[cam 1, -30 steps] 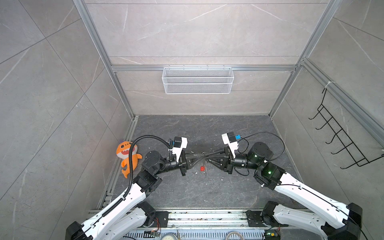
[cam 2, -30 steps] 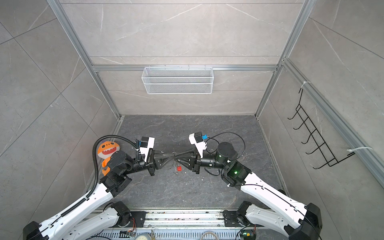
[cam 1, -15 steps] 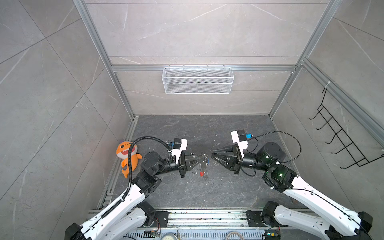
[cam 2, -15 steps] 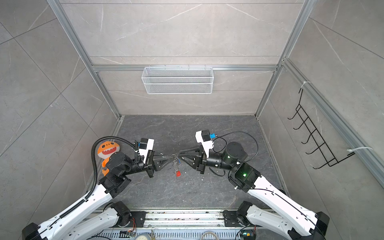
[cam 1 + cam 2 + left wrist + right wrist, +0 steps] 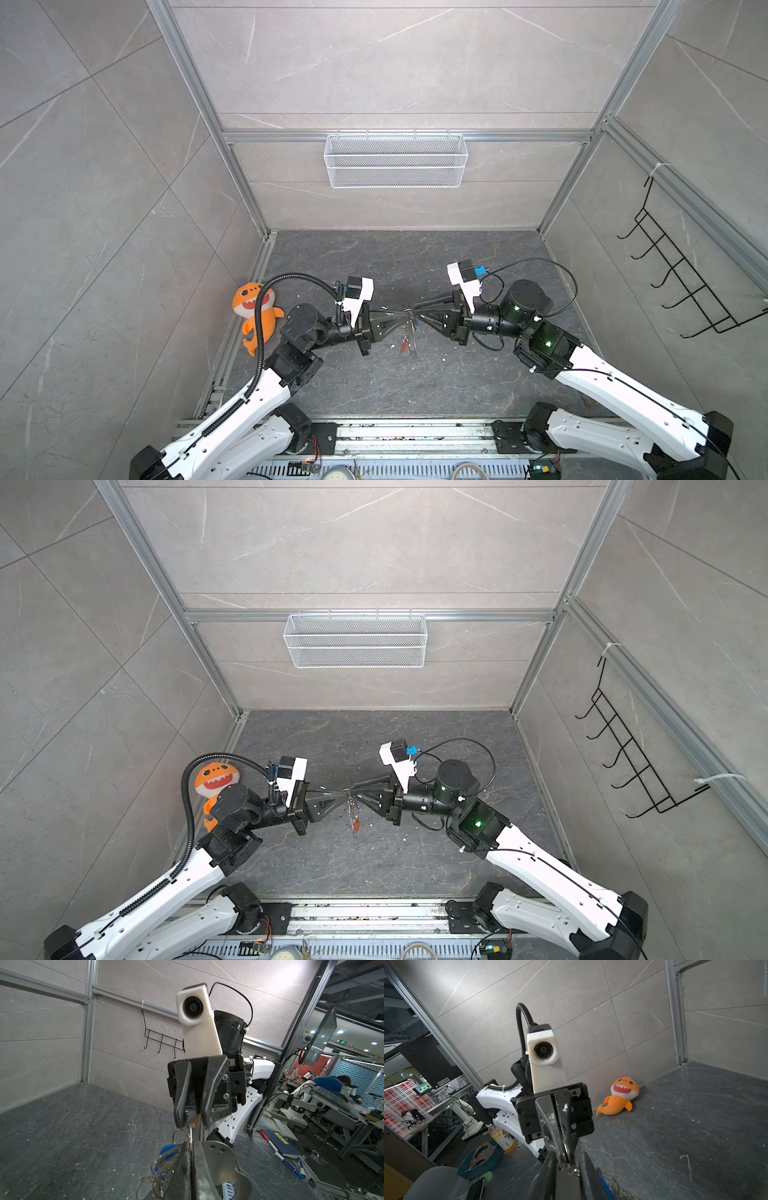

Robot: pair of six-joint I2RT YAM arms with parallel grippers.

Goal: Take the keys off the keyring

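Clamped shut by the left gripper [image 5: 192,1147]: thin silver metal keyring [image 5: 218,1159] with flat grey oval fob, aloft over the dark grey stone floor [image 5: 374,386]. Narrowly parted, the right gripper [image 5: 194,1121], around a brassy sliver [image 5: 196,1121]; contact unclear. Half hidden behind a finger, the blue-tagged key [image 5: 169,1152]; dangling below, tiny and blurred, the red-orange-tagged key [image 5: 403,344].

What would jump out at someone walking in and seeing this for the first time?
The white-and-black left robot arm and right robot arm meet tip to tip over the middle of the dark stone floor, a small bunch of silver rings and keys dangling between their jaws. Next, the orange plush shark toy lying by the left wall.
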